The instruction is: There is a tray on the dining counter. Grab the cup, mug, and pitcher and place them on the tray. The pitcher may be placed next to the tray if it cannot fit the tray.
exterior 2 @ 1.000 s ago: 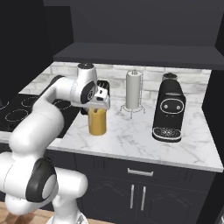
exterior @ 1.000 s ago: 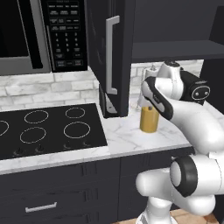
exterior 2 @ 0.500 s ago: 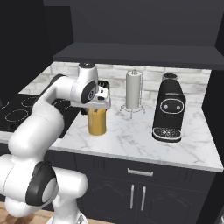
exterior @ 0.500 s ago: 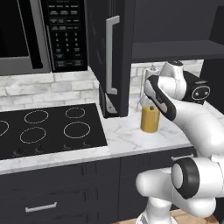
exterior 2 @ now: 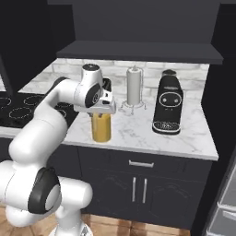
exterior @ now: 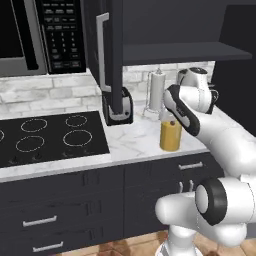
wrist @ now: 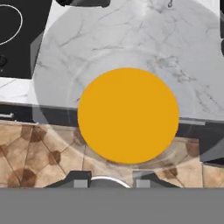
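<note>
- Gripper [exterior 2: 102, 110] first: it sits right on top of the pitcher [exterior 2: 101, 128], pointing straight down into its mouth. The jaws are narrowed rather than wide, and seem set at the clear rim. They hold the glass, though the wrist hides the contact in both base views.
- Counter [exterior 2: 138, 131]: white marble, and the pitcher is near its front edge. The base no longer rests on the stone.
- Stove [exterior: 45, 140]: a black cooktop to the left of the pitcher, well apart from it and not involved in the job.
- Coffee machine [exterior 2: 167, 103]: it stands further right on the same counter, apart from the pitcher.
- Paper towel roll [exterior 2: 133, 86]: upright on its stand behind the pitcher, by the wall (white, so not easily confused with the amber glass).
- Pitcher again, seen from the hand camera: a round orange disc centred under the wrist, with the clear rim ringing it, so the hand looks well lined up.
- Progress, as a judgement: the pitcher is already picked up and being carried away from the counter. Carrying it the rest of the way to the tray on the dining counter and setting it down there or beside it both remain. Nothing here settles how the cup and mug stand.
</note>
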Controlling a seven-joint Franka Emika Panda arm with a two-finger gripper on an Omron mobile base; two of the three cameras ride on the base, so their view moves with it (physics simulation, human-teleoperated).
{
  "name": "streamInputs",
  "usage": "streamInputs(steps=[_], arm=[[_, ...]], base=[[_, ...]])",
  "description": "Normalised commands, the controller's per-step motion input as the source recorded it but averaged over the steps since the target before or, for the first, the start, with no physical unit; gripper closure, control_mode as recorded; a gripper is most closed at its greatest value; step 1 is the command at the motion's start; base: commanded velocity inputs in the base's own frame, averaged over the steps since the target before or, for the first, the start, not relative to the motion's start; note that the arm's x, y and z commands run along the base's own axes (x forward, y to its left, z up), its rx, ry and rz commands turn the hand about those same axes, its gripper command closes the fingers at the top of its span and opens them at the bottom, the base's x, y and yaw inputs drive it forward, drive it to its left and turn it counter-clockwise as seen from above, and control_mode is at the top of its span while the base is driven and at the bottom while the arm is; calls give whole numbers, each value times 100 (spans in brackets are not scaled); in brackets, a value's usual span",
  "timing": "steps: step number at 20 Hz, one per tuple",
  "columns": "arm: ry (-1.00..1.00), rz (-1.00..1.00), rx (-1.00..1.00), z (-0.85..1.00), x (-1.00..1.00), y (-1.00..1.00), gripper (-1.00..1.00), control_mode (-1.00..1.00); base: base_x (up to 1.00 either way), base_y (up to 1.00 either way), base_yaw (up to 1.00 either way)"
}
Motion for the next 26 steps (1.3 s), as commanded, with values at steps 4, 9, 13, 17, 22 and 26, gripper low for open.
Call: streamInputs(steps=[4,9,13,17,22,26], arm=[[0,0,0,0,0,0,100,100],[0,0,0,0,0,0,100,100],[0,0,0,0,0,0,100,100],[0,0,0,0,0,0,100,100],[0,0,0,0,0,0,100,100],[0,0,0,0,0,0,100,100]], base=[[-88,-51,-33],[-85,-34,-42],[-81,-18,-45],[-79,-5,-47],[-62,-8,-59],[-50,-17,-69]])
